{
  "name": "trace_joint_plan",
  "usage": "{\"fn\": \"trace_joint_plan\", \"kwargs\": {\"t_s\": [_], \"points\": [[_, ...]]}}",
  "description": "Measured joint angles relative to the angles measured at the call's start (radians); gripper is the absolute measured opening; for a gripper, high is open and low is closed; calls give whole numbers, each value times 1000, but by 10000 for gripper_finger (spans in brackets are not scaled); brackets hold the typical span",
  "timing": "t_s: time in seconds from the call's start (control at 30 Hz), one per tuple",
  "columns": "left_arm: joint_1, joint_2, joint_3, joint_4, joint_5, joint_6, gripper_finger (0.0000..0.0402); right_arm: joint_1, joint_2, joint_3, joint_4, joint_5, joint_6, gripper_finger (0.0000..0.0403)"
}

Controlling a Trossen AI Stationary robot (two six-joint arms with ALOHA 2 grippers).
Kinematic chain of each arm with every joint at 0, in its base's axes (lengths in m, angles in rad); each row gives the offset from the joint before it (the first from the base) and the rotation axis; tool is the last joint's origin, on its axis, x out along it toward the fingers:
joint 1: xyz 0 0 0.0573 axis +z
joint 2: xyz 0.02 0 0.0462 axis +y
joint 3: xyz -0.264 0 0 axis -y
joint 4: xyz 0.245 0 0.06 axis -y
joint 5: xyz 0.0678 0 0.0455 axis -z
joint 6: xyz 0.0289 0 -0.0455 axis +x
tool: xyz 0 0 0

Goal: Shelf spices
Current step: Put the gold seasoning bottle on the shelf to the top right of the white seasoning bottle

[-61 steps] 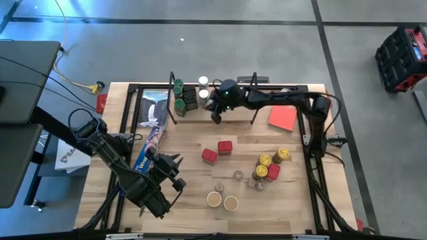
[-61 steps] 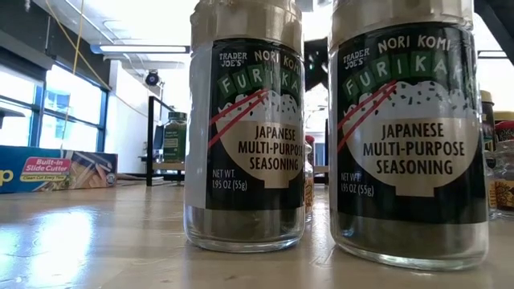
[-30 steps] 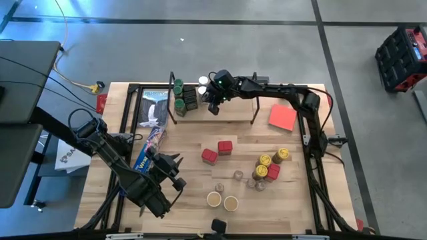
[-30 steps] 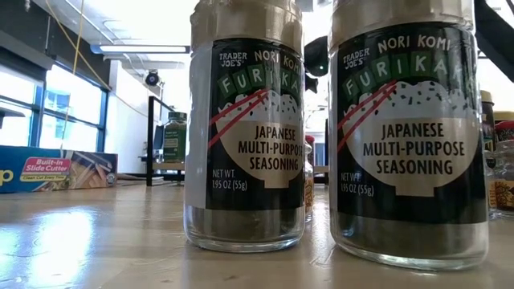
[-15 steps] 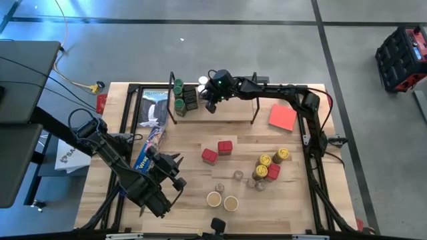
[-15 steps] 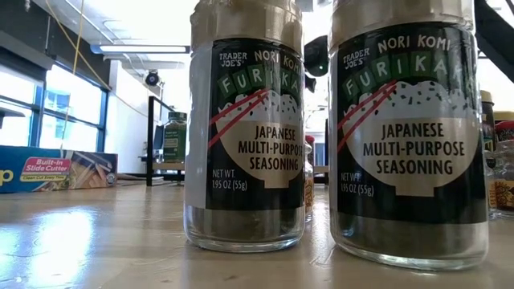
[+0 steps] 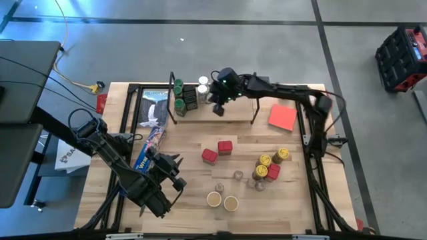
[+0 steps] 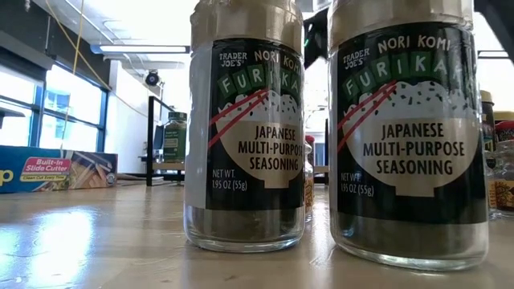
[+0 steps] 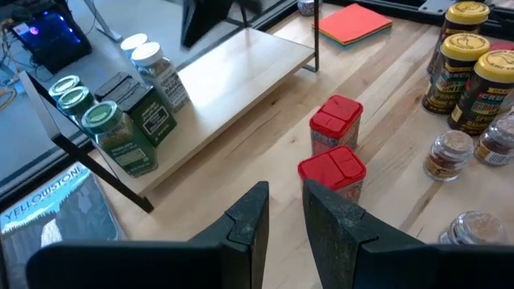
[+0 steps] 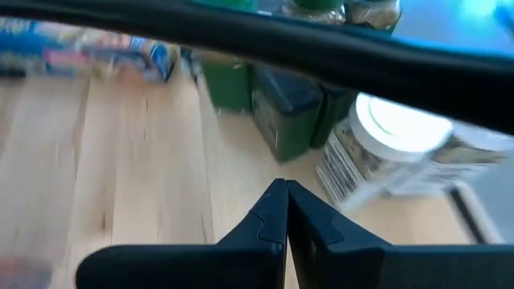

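A light wooden counter (image 7: 193, 193) carries everything. At its far edge stands the shelf (image 7: 230, 115), a low black wire frame with a pale board, holding green-lidded jars (image 7: 179, 93), dark tins (image 7: 190, 97) and white-lidded jars (image 7: 203, 85) at its left end. A flat red card (image 7: 283, 118) lies near the shelf's right end. On the left lie a blue wrap box (image 7: 148, 149) and a printed packet (image 7: 154, 110). Mid-counter sit two red tins (image 7: 217, 151); to their right, yellow-lidded jars (image 7: 272, 160), another red tin (image 7: 273, 171) and small clear jars (image 7: 238, 176). Two tan-lidded jars (image 7: 222, 201) stand nearest the front
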Motion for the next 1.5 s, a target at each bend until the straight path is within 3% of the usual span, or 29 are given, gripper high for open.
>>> {"fn": "trace_joint_plan", "kwargs": {"t_s": [0.2, 0.37, 0.63, 0.77, 0.93, 1.07, 1.23, 1.4, 1.5], "points": [[-11, 0, 0, 49, 1, 1, 76, 113, -241, -13, -299, 105, -150, 0], [-32, 27, 0, 70, -28, 1, 76, 230, -531, -233, -276, 198, -163, 0], [-24, 82, 0, 90, -128, 1, 76, 488, -1014, -631, -169, 266, 162, 0], [17, 94, 0, 117, -187, 1, 76, 685, -1152, -773, -41, 425, 293, 0], [101, 93, 0, 160, -175, 1, 76, 896, -1161, -919, 159, 661, 350, 0], [164, 93, 0, 229, -143, 86, 76, 977, -1095, -1001, 315, 758, 354, 0], [210, 93, 0, 434, -67, 405, 88, 967, -984, -1085, 527, 859, 345, 0], [207, 93, 0, 723, 23, 705, 125, 923, -892, -1104, 609, 868, 363, 0], [198, 101, 0, 864, 135, 829, 148, 910, -849, -1104, 640, 860, 379, 0]]}}
